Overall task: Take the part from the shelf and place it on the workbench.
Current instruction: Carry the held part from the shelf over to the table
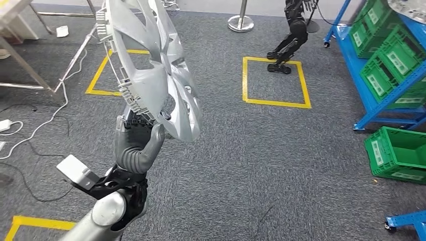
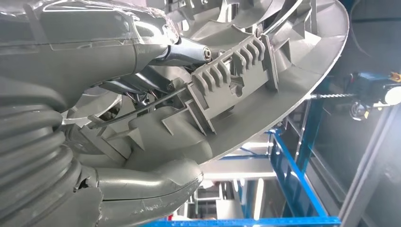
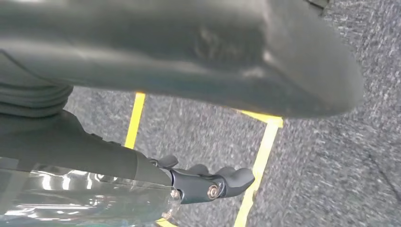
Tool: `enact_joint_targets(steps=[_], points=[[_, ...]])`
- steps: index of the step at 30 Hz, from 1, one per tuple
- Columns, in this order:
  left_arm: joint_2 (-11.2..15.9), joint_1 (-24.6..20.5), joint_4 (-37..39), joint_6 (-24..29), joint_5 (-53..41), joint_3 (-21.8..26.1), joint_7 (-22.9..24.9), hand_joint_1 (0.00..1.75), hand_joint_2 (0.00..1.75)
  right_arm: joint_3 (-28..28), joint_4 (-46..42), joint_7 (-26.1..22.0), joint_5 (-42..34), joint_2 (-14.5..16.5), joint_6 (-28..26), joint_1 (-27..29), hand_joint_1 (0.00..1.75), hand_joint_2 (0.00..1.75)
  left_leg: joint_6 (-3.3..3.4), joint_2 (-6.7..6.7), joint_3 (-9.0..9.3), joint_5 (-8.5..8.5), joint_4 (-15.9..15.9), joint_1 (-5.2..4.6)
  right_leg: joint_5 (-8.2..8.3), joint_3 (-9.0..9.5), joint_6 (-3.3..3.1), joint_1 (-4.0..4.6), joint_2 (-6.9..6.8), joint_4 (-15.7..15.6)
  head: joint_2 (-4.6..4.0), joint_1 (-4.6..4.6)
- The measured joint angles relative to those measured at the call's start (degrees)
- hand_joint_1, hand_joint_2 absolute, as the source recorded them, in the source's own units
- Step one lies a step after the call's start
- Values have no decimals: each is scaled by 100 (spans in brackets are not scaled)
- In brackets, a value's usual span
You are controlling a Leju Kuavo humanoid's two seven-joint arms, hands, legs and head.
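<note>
The part is a silver plastic wheel cover (image 1: 150,65) with spoke openings, held upright and tilted above the grey carpet at the left of the head view. My left hand (image 1: 136,143) grips its lower rim from below, thumb against the front face. Close up in the left wrist view, the cover's ribbed back and rim (image 2: 283,85) rest across my left hand (image 2: 142,189), with the dark fingers tucked behind the clips. My right hand (image 3: 203,184) hangs over the carpet with nothing in it, its thumb stretched out.
A blue shelf rack (image 1: 382,100) with green crates (image 1: 397,60) stands at the right, and another green crate (image 1: 399,153) sits on the floor beside it. Yellow tape squares (image 1: 275,83) mark the carpet. Another robot's legs (image 1: 289,40) and a stanchion base (image 1: 241,22) stand ahead. Metal table legs (image 1: 30,65) and cables are at the left.
</note>
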Motion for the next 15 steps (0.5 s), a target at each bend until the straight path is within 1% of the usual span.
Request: enact_joint_targets(steps=[1, 2, 3, 4, 5, 6, 7, 8, 9, 10, 11, 12, 13, 14, 15], points=[[-2, 16, 12, 13, 0, -4, -25, 175, 175, 0, -5, -17, 11, 4, -3, -10, 0, 0, -27, 134, -33, -46, 44, -17, 35, 30, 5, -10, -59, -75, 0, -8], [-2, 31, 19, 26, -1, -7, -46, 175, 175, 0, -10, -34, 26, 7, -3, -7, 0, 0, -53, 309, -104, -157, 183, -33, 74, 57, 10, -23, -126, -144, 0, -17], [-3, 52, 26, 44, -11, -9, -63, 175, 175, 0, -14, -45, 41, 9, -2, 8, 0, 0, -74, 501, -219, -327, 434, -36, 100, 76, 15, -32, -192, -187, 0, -27], [-4, 78, 32, 64, -36, -11, -74, 175, 175, 1, -14, -50, 57, 8, 2, 32, 0, 0, -109, 622, -372, -516, 767, -26, 106, 80, 7, -33, -250, -199, 0, -35], [-5, 114, 40, 87, -72, -14, -75, 175, 175, 1, -14, -51, 74, 7, 7, 59, 0, 0, -143, 648, -523, -667, 1104, -1, 105, 75, 9, -36, -314, -193, 0, -37], [-5, 157, 49, 110, -112, -15, -72, 175, 175, 2, -14, -51, 90, 9, 13, 81, 0, 0, -175, 650, -617, -731, 1326, 25, 98, 71, 15, -41, -375, -183, 0, -39], [-5, 196, 57, 130, -143, -16, -67, 175, 175, 2, -14, -50, 102, 12, 18, 93, 0, 0, -205, 658, -617, -694, 1364, 48, 87, 68, 29, -48, -430, -171, 0, -39], [-4, 221, 63, 148, -160, -16, -61, 175, 175, 2, -16, -50, 110, 15, 21, 97, 0, 0, -233, 691, -499, -560, 1181, 68, 71, 65, 51, -58, -481, -149, 0, -41], [-4, 234, 67, 160, -170, -14, -57, 175, 175, 2, -20, -49, 117, 17, 23, 96, 0, 0, -260, 783, -287, -383, 827, 84, 46, 65, 84, -66, -526, -114, 0, -40], [-4, 239, 68, 167, -178, -14, -56, 175, 175, 2, -22, -48, 121, 13, 23, 93, 0, 0, -268, 930, -78, -269, 482, 78, 14, 59, 125, -61, -564, -76, 0, -47], [-4, 240, 66, 171, -190, -13, -57, 175, 175, 2, -25, -47, 123, 7, 23, 87, 0, 0, -243, 1052, 77, -194, 211, 72, -20, 58, 164, -51, -596, -34, 0, -47], [-3, 244, 65, 172, -205, -13, -56, 175, 175, 2, -26, -46, 127, 1, 23, 80, 0, 0, -197, 1141, 156, -180, 66, 60, -44, 59, 196, -37, -624, -5, 0, -40], [-1, 249, 65, 176, -218, -12, -51, 175, 175, 2, -27, -40, 133, -3, 23, 74, 0, 0, -135, 1155, 156, -203, 46, 41, -54, 63, 223, -29, -652, 4, 0, -35], [1, 253, 64, 181, -231, -11, -44, 175, 175, 3, -28, -31, 141, 0, 25, 71, 0, 0, -76, 1096, 141, -186, 38, 37, -58, 71, 242, -35, -687, 6, 0, -23], [3, 255, 63, 187, -240, -9, -34, 175, 175, 3, -28, -18, 150, 6, 27, 68, 0, 0, -32, 1039, 132, -176, 34, 34, -74, 72, 267, -48, -704, 7, 0, -16]])
